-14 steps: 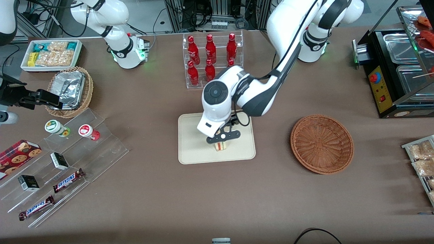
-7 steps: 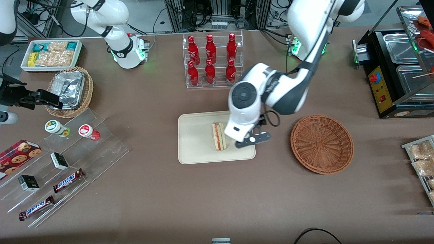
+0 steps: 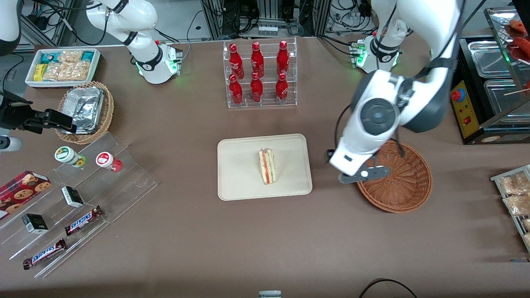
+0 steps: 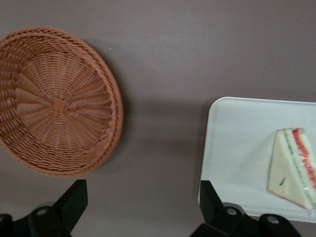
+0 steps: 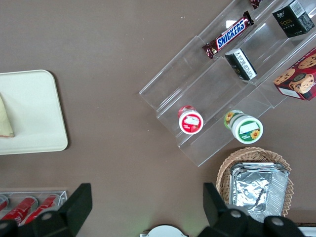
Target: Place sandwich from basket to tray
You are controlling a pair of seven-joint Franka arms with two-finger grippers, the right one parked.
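The sandwich [image 3: 267, 166] [image 4: 293, 167], a white triangular wedge with red and green filling, lies on the cream tray [image 3: 240, 178] [image 4: 232, 148] near its middle. The reddish-brown wicker basket [image 3: 397, 182] [image 4: 54, 103] stands beside the tray, toward the working arm's end, with nothing in it. My gripper [image 3: 364, 174] [image 4: 143, 202] hangs raised over the bare table between tray and basket, at the basket's rim. It is open, with only brown table showing between the black fingers [image 4: 74, 197].
A clear rack of red bottles [image 3: 258, 74] stands farther from the camera than the tray. A black food warmer [image 3: 484, 82] and bagged snacks [image 3: 515, 198] sit at the working arm's end. Stepped acrylic shelves [image 3: 83, 194], a small foil-lined basket [image 3: 85, 109] and a snack box [image 3: 62, 66] lie toward the parked arm's end.
One second ago the gripper was above the sandwich over the tray. It has risen and swung away toward the basket; the sandwich stays on the tray.
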